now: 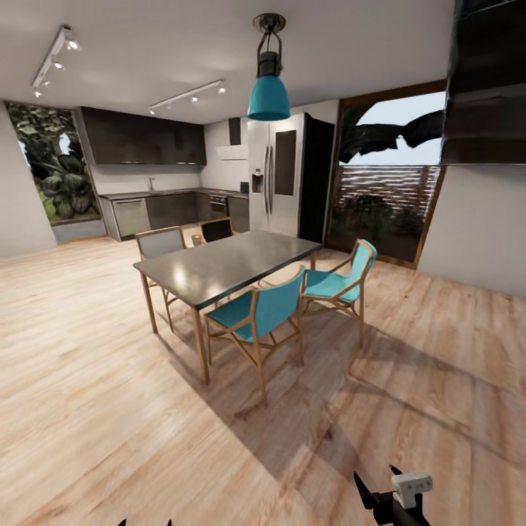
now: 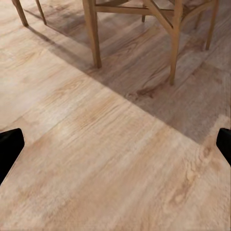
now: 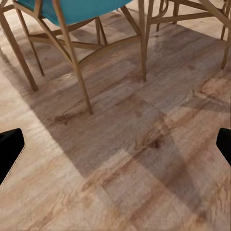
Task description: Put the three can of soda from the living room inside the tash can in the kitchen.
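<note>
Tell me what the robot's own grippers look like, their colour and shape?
In the head view the right gripper has black, pointed fingers with a small white boxy block mounted behind them. The left gripper shows just two black tips. In each wrist view the fingers are plain matte black, blunt-ended, with no visible markings or cables.

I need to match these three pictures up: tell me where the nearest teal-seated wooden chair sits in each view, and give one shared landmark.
Head view: the nearest teal-seated wooden chair stands centre, at the near side of the dark rectangular dining table.
Left wrist view: wooden legs stand along one edge, but whose they are I cannot tell.
Right wrist view: its teal seat and splayed legs.
Shared landmark: the light wood plank floor.
</note>
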